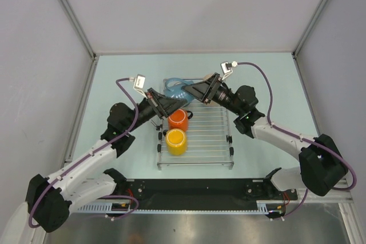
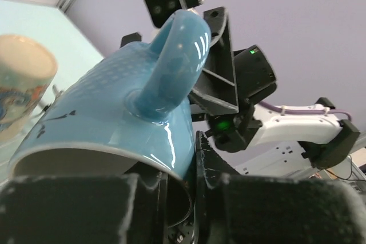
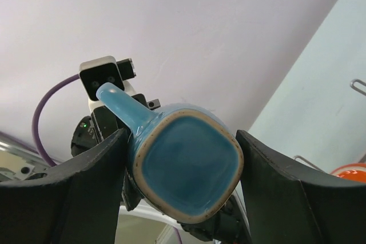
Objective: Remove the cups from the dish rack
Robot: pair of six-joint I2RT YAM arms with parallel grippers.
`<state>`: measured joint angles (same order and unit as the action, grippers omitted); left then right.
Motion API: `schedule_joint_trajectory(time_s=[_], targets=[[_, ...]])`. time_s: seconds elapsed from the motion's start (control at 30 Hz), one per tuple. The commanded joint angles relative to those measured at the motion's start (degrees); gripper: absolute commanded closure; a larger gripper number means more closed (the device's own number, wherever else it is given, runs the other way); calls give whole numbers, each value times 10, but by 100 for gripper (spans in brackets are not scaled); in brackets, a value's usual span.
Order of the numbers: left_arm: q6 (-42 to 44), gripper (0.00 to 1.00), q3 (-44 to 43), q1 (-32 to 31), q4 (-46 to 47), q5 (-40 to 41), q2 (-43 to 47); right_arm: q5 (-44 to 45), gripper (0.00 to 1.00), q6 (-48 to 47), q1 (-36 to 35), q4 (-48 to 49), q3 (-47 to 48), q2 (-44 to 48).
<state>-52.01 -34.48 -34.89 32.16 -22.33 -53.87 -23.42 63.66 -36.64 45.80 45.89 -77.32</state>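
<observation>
Blue mug (image 1: 174, 86): lifted off the bars, tipped on its side in the air above the upper left corner of the dish rack (image 1: 211, 141), handle up.
Right gripper (image 3: 182, 161): fingers spread wide and pressed on either side of the blue mug's body at its base.
Left gripper (image 2: 194, 184): closed tight on the wall of the blue mug's rim, so both arms have hold of it at once.
Orange mug (image 1: 178, 119): on the rack's left side, mouth down.
Yellow mug (image 1: 175, 142): on the rack just below the orange one.
Pale patterned cup (image 2: 23, 84): at the left edge of the left wrist view; whether on rack or table (image 1: 126, 72) I cannot tell.
Dark grey mug: not seen.
Progress: roughly midway, I judge; blue not yet set down, orange and yellow left to unload.
</observation>
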Motion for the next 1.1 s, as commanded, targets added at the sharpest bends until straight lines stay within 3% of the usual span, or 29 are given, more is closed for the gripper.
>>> schedule_joint_trajectory(time_s=[0.0,0.3,0.43,0.47,0.5,0.53,0.57,0.73,0.9,1.0,1.07], targets=[[9,99,-4,-6,17,-4,-3,0,100,-35,-9,36,31,8],[13,100,-14,-6,3,14,-3,-8,100,-42,-25,24,21,15],[40,100,-38,-5,-49,27,-3,0,100,-60,-37,4,11,24],[46,100,-45,-6,-66,39,-2,7,95,-64,-36,-22,13,27],[55,100,-55,-6,-87,45,-3,9,83,-76,-33,-34,17,34],[74,100,-74,-6,-130,50,-4,10,59,-81,-30,-48,23,38],[84,100,-83,-6,-147,56,-4,13,49,-87,-27,-82,29,41],[121,100,-115,-6,-223,87,16,26,19,-127,-8,-161,66,66],[130,100,-123,-6,-239,100,34,18,14,-122,6,-181,68,75],[125,99,-125,-5,-240,110,47,21,0,-122,6,-186,63,80],[131,99,-132,-5,-248,112,51,25,0,-122,8,-193,61,87]])
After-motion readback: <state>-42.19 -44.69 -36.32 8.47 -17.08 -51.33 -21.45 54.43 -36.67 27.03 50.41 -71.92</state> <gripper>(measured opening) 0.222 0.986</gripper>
